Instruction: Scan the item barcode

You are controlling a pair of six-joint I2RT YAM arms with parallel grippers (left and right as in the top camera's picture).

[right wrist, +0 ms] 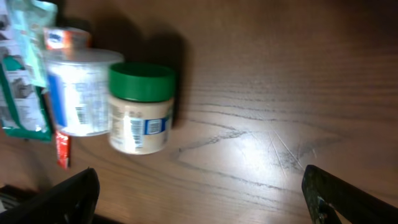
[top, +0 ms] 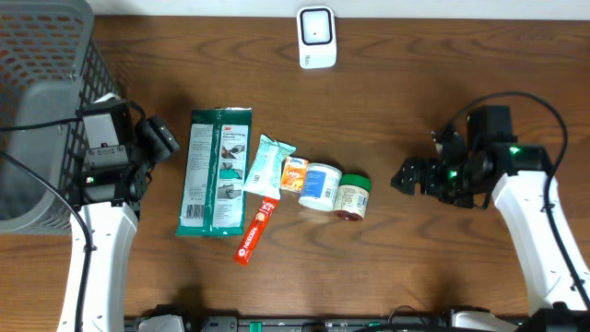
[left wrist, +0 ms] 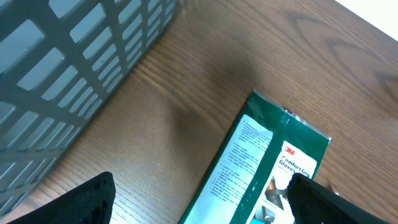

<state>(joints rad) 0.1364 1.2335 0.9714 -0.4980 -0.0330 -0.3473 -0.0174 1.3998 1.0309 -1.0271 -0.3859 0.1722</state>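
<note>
Wide-open and empty, right gripper (top: 410, 177) faces a small green-lidded jar (top: 352, 199) lying centre frame, pickup seemingly next: close on it, then turn its barcode toward the white box-shaped scanner (top: 315, 37), top centre.

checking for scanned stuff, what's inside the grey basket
No item shows inside the grey basket, only mesh wall and plain grey surface. The left arm covers its right edge, and part lies out of frame.
</note>
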